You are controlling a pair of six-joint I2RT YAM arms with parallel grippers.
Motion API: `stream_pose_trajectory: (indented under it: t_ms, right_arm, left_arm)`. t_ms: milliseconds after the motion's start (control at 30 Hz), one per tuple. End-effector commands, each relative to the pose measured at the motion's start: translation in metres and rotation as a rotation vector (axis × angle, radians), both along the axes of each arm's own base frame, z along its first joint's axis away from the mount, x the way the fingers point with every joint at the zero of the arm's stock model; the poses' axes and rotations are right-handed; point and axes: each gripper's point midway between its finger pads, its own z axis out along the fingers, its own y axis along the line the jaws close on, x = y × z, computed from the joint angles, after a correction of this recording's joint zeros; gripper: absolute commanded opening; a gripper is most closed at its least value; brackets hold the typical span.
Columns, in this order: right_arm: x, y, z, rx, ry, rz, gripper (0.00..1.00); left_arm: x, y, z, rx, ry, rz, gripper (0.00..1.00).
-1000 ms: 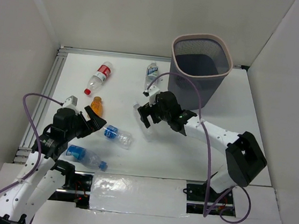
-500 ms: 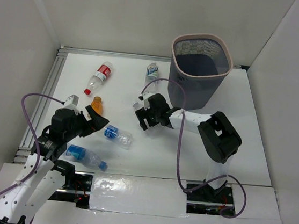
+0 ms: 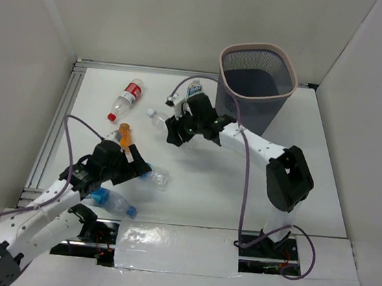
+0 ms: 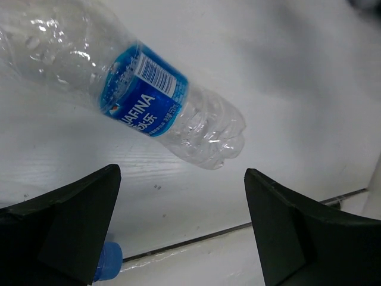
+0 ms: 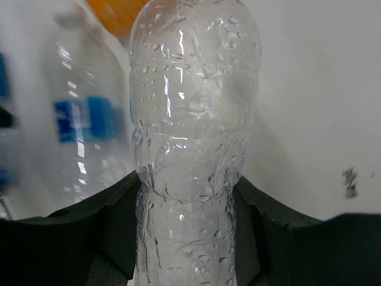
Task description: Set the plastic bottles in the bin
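Observation:
My right gripper [image 3: 175, 126] is shut on a clear unlabelled bottle [image 3: 158, 117], held above the table left of the bin [image 3: 260, 47]. In the right wrist view both fingers [image 5: 113, 220] press on this bottle [image 5: 190, 149]. My left gripper [image 3: 141, 170] is open, just beside a blue-labelled bottle [image 3: 156, 176] lying on the table. In the left wrist view that bottle [image 4: 149, 98] lies beyond the open gripper [image 4: 181, 202], not between its fingers. A red-labelled bottle [image 3: 127, 97] lies at the back left. Another blue-labelled bottle [image 3: 195, 88] lies by the bin. A blue-capped bottle [image 3: 112, 201] lies at the near edge.
An orange object [image 3: 124, 134] lies beside my left arm, and shows blurred in the right wrist view [image 5: 116, 12]. The blue cap [image 4: 108, 262] of the near bottle sits by my left finger. White walls close in the table on three sides.
My right gripper has lifted the clear bottle and carried it to the back left. My left arm has moved a little right and towards me, bringing its open gripper up to the blue-labelled bottle.

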Motion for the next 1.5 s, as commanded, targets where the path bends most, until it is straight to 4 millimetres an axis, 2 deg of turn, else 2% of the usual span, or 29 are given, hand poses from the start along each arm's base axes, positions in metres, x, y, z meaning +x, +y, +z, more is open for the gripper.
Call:
stream_pose_trajectory:
  t_ms: [0,33,67,133,167,300,333,367,400,433,467,500,567,633,667,700,767,800,867,967,1000,1033,1133,1167,1200,1233,1333,1433,1467]
  right_arm:
    - [-0.019,0.025,0.148,0.241,-0.171,0.195,0.29]
    - [-0.018,0.026,0.166,0.266,-0.204,0.196,0.29]
    - [-0.016,0.028,0.198,0.307,-0.263,0.199,0.29]
    - [0.000,0.020,0.232,0.344,-0.345,0.139,0.28]
    - [0.009,0.016,0.266,0.391,-0.411,0.107,0.28]
    - [0.069,-0.033,0.328,0.441,-0.545,-0.161,0.31]
    - [0.089,-0.052,0.332,0.435,-0.569,-0.239,0.32]
    - [0.104,-0.065,0.330,0.420,-0.582,-0.293,0.34]
    - [0.116,-0.083,0.336,0.415,-0.609,-0.349,0.35]
    - [0.128,-0.095,0.329,0.410,-0.591,-0.389,0.37]
    - [0.157,-0.139,0.323,0.403,-0.582,-0.485,0.37]
    - [0.158,-0.139,0.325,0.409,-0.591,-0.485,0.37]
    - [0.175,-0.169,0.322,0.383,-0.614,-0.526,0.43]
    - [0.190,-0.186,0.307,0.362,-0.594,-0.550,0.46]
    - [0.201,-0.200,0.295,0.345,-0.572,-0.566,0.52]
    - [0.204,-0.205,0.291,0.342,-0.559,-0.560,0.57]
    - [0.202,-0.208,0.286,0.325,-0.537,-0.513,0.70]
    - [0.204,-0.212,0.278,0.311,-0.524,-0.507,0.85]
    - [0.198,-0.208,0.270,0.299,-0.508,-0.464,1.00]
    - [0.184,-0.217,0.274,0.298,-0.514,-0.450,1.00]
    - [0.177,-0.218,0.284,0.306,-0.537,-0.447,1.00]
    - [0.172,-0.220,0.278,0.310,-0.516,-0.428,1.00]
    - [0.153,-0.227,0.277,0.332,-0.491,-0.415,1.00]
    - [0.149,-0.231,0.277,0.335,-0.488,-0.411,1.00]
    - [0.137,-0.230,0.286,0.345,-0.503,-0.394,1.00]
    - [0.130,-0.230,0.278,0.349,-0.480,-0.377,1.00]
    - [0.104,-0.226,0.278,0.351,-0.486,-0.329,1.00]
    - [0.081,-0.224,0.267,0.342,-0.467,-0.296,1.00]
    - [0.075,-0.222,0.266,0.347,-0.461,-0.282,1.00]
  left_arm:
    - [0.010,-0.006,0.001,0.029,0.045,0.077,0.98]
    - [0.012,-0.009,0.004,0.041,0.057,0.103,0.98]
    - [0.012,-0.011,-0.006,0.072,0.098,0.114,0.99]
    - [0.014,-0.017,-0.005,0.074,0.108,0.147,0.99]
    - [0.013,-0.019,-0.010,0.086,0.125,0.156,0.99]
    - [0.016,-0.024,-0.012,0.108,0.115,0.200,0.99]
    - [0.018,-0.022,-0.013,0.118,0.108,0.229,0.99]
    - [0.021,-0.022,-0.013,0.113,0.093,0.236,0.99]
    - [0.023,-0.024,-0.014,0.104,0.085,0.236,0.99]
    - [0.026,-0.024,-0.015,0.099,0.071,0.242,0.99]
    - [0.028,-0.023,-0.017,0.091,0.051,0.251,0.99]
    - [0.028,-0.023,-0.017,0.091,0.051,0.251,0.99]
    - [0.030,-0.020,-0.019,0.101,0.050,0.273,0.99]
    - [0.028,-0.018,-0.023,0.116,0.050,0.272,0.99]
    - [0.027,-0.015,-0.029,0.129,0.050,0.280,0.99]
    - [0.027,-0.015,-0.028,0.117,0.039,0.281,0.99]
    - [0.029,-0.014,-0.029,0.114,0.033,0.297,0.99]
    - [0.028,-0.013,-0.032,0.116,0.035,0.297,0.99]
    - [0.027,-0.012,-0.035,0.123,0.041,0.296,0.99]
    - [0.027,-0.008,-0.040,0.140,0.045,0.317,0.99]
    - [0.026,-0.010,-0.044,0.144,0.048,0.307,0.99]
    - [0.027,-0.008,-0.043,0.143,0.043,0.325,0.99]
    - [0.031,-0.009,-0.048,0.148,0.025,0.330,0.99]
    - [0.031,-0.006,-0.056,0.174,0.038,0.345,0.99]
    - [0.030,-0.006,-0.059,0.173,0.051,0.357,0.99]
    - [0.031,-0.004,-0.063,0.188,0.057,0.371,0.99]
    - [0.031,-0.006,-0.076,0.208,0.088,0.395,0.99]
    - [0.034,-0.011,-0.083,0.213,0.097,0.393,0.99]
    - [0.036,-0.016,-0.082,0.202,0.101,0.385,0.95]
